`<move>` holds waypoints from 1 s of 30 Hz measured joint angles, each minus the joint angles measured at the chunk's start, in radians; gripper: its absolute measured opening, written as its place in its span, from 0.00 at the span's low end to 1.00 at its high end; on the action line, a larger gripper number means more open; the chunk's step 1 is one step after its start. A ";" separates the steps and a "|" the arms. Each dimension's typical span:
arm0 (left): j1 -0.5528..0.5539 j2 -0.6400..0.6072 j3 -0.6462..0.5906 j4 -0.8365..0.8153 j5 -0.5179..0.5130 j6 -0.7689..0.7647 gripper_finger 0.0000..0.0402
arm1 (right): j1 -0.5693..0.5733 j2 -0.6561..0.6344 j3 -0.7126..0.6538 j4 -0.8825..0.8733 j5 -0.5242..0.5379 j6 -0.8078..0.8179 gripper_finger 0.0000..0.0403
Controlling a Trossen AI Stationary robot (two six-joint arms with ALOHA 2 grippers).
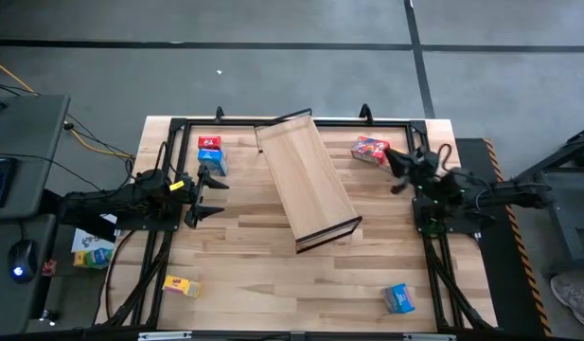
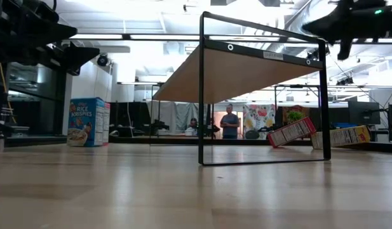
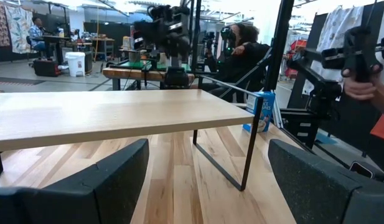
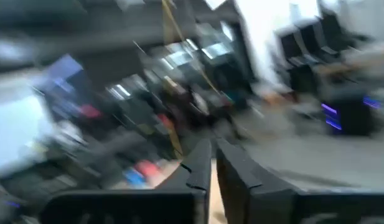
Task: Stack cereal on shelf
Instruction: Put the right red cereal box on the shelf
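The shelf (image 1: 309, 178), a long light-wood panel on thin dark frame legs (image 2: 263, 159), stands slantwise mid-table. Far left, a red box (image 1: 210, 143) and a blue box (image 1: 213, 162) stand side by side. Another red box (image 1: 369, 150) lies far right and shows tilted in the low view (image 2: 291, 131), with a yellow box (image 2: 349, 135) beside it. A second yellow box (image 1: 181, 285) lies near left, a blue one (image 1: 398, 298) near right. My left gripper (image 1: 209, 199) is open left of the shelf. My right gripper (image 1: 396, 169) is shut, raised beside the far-right red box.
A dark frame (image 1: 178, 123) borders the tabletop, and both arm bases sit on it. Bare wood lies between the shelf's near end and the near edge. Another small box (image 1: 91, 250) lies off the table's left. A person's hand (image 3: 360, 87) shows beyond the table.
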 joint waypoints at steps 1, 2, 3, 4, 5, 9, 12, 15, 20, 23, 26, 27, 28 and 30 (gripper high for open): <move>0.000 0.000 0.000 0.000 0.000 0.000 0.80 | -0.017 0.040 0.037 -0.061 0.016 0.021 0.09; 0.000 0.000 0.000 0.000 0.000 0.000 0.80 | -0.035 0.081 0.077 -0.130 0.041 0.046 0.12; 0.000 0.000 0.000 0.000 0.000 0.000 0.80 | -0.055 0.120 0.119 -0.210 0.069 0.081 0.16; 0.000 0.000 0.000 0.000 0.000 0.000 0.80 | -0.077 0.156 0.163 -0.307 0.096 0.128 0.21; 0.000 0.000 0.000 0.000 0.000 0.000 0.80 | -0.101 0.195 0.207 -0.410 0.113 0.175 0.25; 0.000 0.000 0.000 0.000 0.000 0.000 0.80 | -0.210 0.346 0.371 -0.832 0.068 0.394 0.44; 0.000 0.000 0.000 0.000 0.000 0.000 0.80 | -0.280 0.448 0.467 -1.079 -0.051 0.461 0.54; 0.000 0.000 0.000 0.000 0.000 0.000 0.80 | -0.324 0.529 0.521 -1.194 -0.128 0.514 0.61; 0.000 0.000 0.000 0.000 0.000 0.000 0.80 | -0.394 0.630 0.525 -1.203 -0.222 0.538 0.64; 0.000 0.000 0.000 0.000 0.000 0.000 0.80 | -0.450 0.679 0.523 -1.227 -0.197 0.563 0.64; 0.000 0.000 0.000 0.000 0.000 0.000 0.80 | -0.510 0.712 0.523 -1.224 -0.154 0.621 0.64; 0.000 0.000 0.000 0.000 0.000 0.000 0.80 | -0.530 0.721 0.523 -1.208 -0.158 0.622 0.64; 0.000 0.000 0.000 0.000 0.000 0.000 0.80 | -0.547 0.727 0.523 -1.188 -0.173 0.617 0.64; 0.000 0.000 0.000 0.000 0.000 0.000 0.80 | -0.579 0.742 0.523 -1.149 -0.225 0.598 0.64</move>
